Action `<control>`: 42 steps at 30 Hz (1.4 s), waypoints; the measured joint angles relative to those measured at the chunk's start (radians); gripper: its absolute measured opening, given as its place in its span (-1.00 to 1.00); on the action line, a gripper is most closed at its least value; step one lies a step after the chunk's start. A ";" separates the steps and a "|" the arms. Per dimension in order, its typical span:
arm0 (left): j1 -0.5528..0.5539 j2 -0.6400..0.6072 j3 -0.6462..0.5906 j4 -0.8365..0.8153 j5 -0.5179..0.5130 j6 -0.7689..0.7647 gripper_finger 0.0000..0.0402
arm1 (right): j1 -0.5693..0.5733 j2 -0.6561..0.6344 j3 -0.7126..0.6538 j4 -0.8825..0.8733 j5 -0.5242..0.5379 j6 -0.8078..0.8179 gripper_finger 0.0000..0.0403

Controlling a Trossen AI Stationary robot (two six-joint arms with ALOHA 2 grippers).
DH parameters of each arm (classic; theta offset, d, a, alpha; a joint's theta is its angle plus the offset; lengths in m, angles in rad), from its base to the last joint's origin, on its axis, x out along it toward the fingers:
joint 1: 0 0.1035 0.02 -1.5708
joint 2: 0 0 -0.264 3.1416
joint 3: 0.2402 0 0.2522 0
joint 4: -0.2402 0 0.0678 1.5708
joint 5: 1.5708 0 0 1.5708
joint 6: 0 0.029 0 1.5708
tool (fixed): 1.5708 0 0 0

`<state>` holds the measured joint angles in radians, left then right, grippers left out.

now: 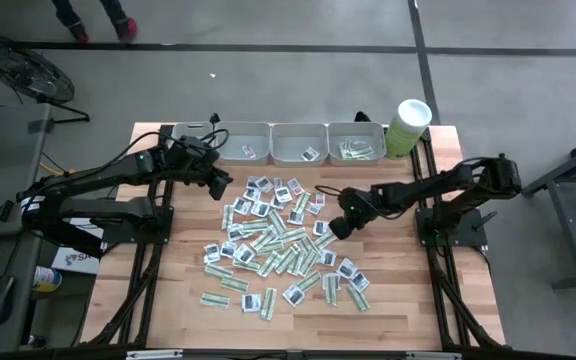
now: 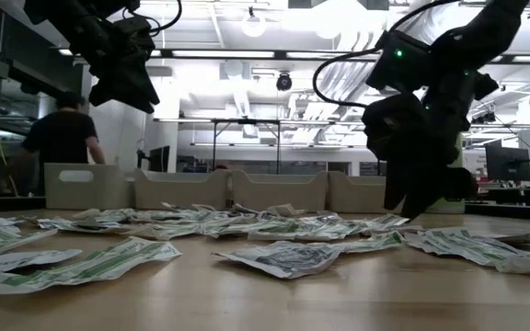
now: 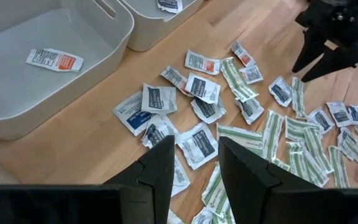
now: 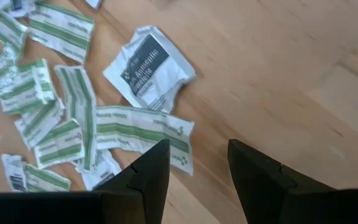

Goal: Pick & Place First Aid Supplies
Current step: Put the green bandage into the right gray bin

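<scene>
The first aid supplies (image 1: 278,240) lie scattered flat over the middle of the wooden table: narrow green-white strips and squarish white sachets with dark print. My left gripper (image 1: 220,188) hangs open above the pile's far left corner; its wrist view shows white sachets (image 3: 197,144) beneath the gap (image 3: 194,171). My right gripper (image 1: 338,230) is open, low over the pile's right edge. Its fingers stand over bare wood, beside a green-white strip (image 4: 142,132) and a white sachet (image 4: 149,70). In the low view its fingertips (image 2: 405,210) reach almost down to the table.
Three grey trays (image 1: 230,138) (image 1: 290,138) (image 1: 353,132) stand in a row along the far edge, the left and middle ones with one sachet each, the right one with a few green-white strips. A pale green tub with a white lid (image 1: 409,125) stands to their right. Bare wood lies along the near edge.
</scene>
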<state>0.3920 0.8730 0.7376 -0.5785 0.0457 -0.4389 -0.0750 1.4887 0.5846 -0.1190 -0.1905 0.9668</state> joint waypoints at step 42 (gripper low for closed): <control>0.000 0.000 0.000 0.000 0.000 -0.003 -0.38 | 0.085 0.042 -0.013 0.076 0.078 0.112 -0.99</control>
<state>0.3922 0.8730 0.7376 -0.5781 0.0459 -0.4423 0.0097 1.5307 0.5720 -0.0428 -0.1130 1.0789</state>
